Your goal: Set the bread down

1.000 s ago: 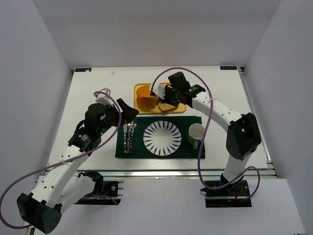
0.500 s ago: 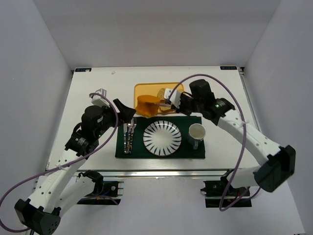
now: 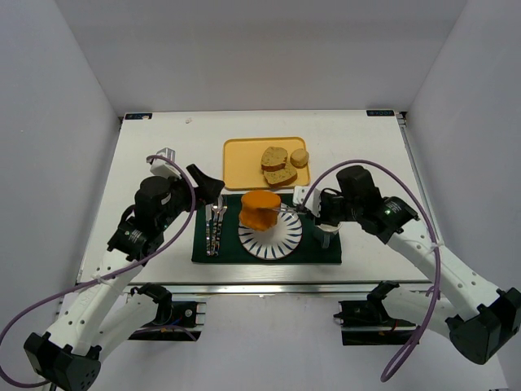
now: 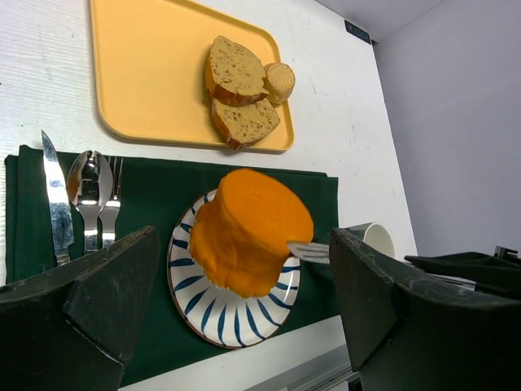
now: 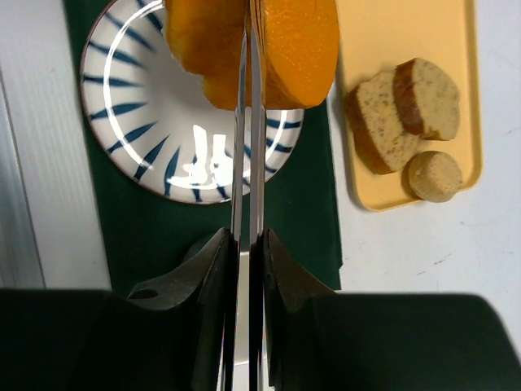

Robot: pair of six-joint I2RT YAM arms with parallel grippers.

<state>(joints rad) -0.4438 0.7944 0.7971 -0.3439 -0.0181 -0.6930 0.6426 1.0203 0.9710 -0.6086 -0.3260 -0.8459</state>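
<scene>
While the right gripper (image 5: 248,244) is clamped tight on metal tongs (image 4: 311,252), the tong blades run straight out from between its fingers and pinch the orange bun (image 3: 260,209).

Surroundings:
- The striped plate (image 3: 281,243) sits mid-mat on the green mat (image 3: 317,252).
- A knife (image 4: 57,195), spoon (image 4: 88,183) and fork (image 4: 111,204) lie side by side on the mat, left of the plate.
- A white cup (image 4: 378,238) stands right of the plate, largely hidden under the right wrist in the top view.
- The yellow tray (image 3: 241,159) lies beyond the mat and holds two speckled slices (image 3: 274,156), overlapping, with a small round piece (image 3: 299,157) just beside them.

The bun is a thick disc, tilted, with its flat face turned up and toward the right arm. It overhangs the plate's far-left rim. Whether it touches the plate, cannot tell. The blades grip it from the right, one on each side of its rim.

The left gripper (image 3: 210,186) hovers near the cutlery, fingers spread wide, holding nothing.
</scene>
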